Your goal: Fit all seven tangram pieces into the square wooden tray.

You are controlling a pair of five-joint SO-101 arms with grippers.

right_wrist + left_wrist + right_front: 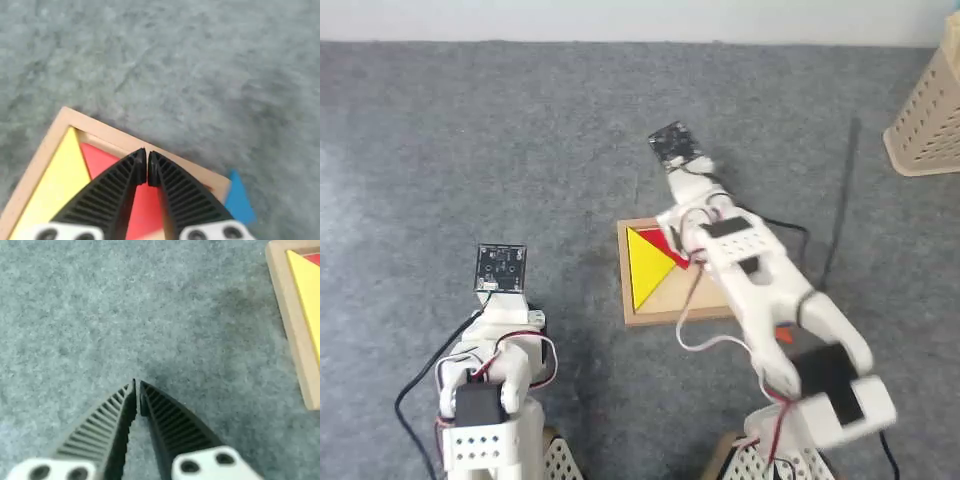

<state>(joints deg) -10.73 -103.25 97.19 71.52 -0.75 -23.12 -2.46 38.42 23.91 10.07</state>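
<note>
Fingertips of the right gripper [146, 152] are pressed together with nothing held between them, and they are hung over the far part of the square wooden tray [55, 136]. Straight below those tips a flat red tangram piece [102, 159] is laid against the tray's far wall. Beside it, on the side of the gripper that faces the left arm, a large flat yellow triangle [60, 185] is seated in the tray. Its long axis is run along the tray wall nearest the left arm, and its apex is pointed at the tray's middle, toward the right arm. One of its short edges is met by the red piece. Just past the tray corner on the gripper's other side, a flat blue piece [239, 200] is laid on the grey carpet [225, 60], outside the tray; its full shape cannot be told.

The left gripper [137, 385] is likewise closed tight and empty, held over the carpet, with the tray's corner well off toward the right arm.

By the high view a beige perforated basket [930, 110] is added, well beyond the right gripper.
</note>
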